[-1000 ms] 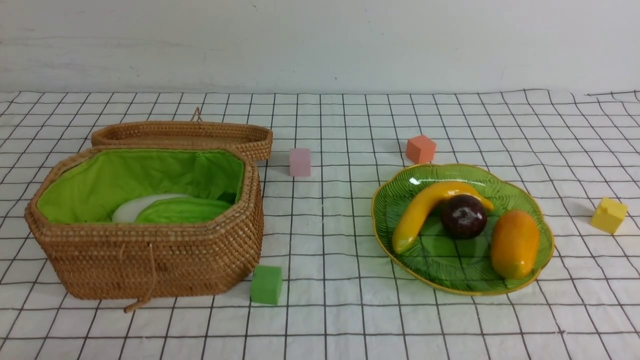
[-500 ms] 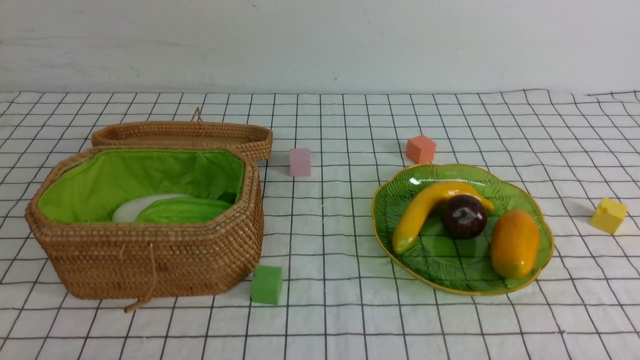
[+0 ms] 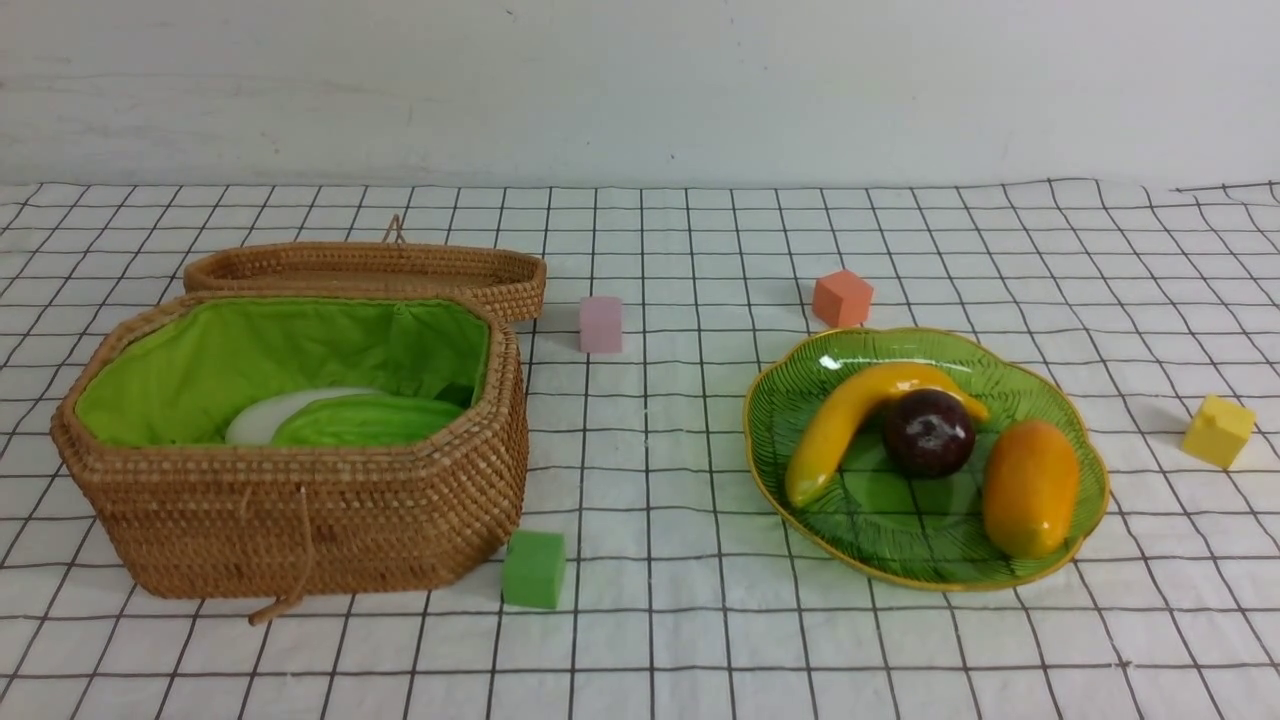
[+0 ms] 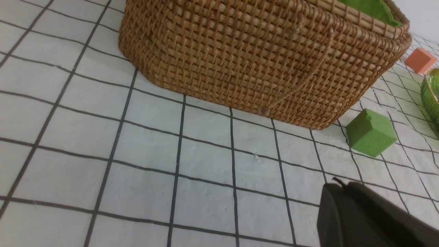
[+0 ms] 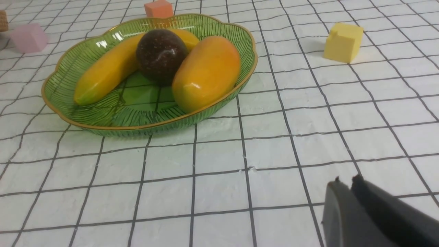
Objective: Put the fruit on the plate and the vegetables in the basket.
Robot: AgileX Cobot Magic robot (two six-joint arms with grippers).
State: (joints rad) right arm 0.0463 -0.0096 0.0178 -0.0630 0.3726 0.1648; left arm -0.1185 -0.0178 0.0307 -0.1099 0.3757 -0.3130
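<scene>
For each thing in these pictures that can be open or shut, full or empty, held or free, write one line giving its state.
basket: open, vegetables inside
lid: off, lying behind the basket
plate: holds banana, mangosteen, mango
left gripper: shut, empty
right gripper: shut, empty
green cube: loose on the cloth

There was one basket (image 3: 300, 520) with one lid (image 3: 365, 268) behind it, and one plate (image 3: 800, 400). Three fruits lay on the plate: one banana (image 3: 835, 430), one mangosteen (image 3: 928, 432), one mango (image 3: 1030, 487). Inside the basket at least two vegetables showed, one white (image 3: 262, 418) and one green (image 3: 365, 422); any more may have been hidden. Four cubes: pink (image 3: 600, 324), orange (image 3: 842, 298), yellow (image 3: 1217, 430), green (image 3: 533, 569).
</scene>
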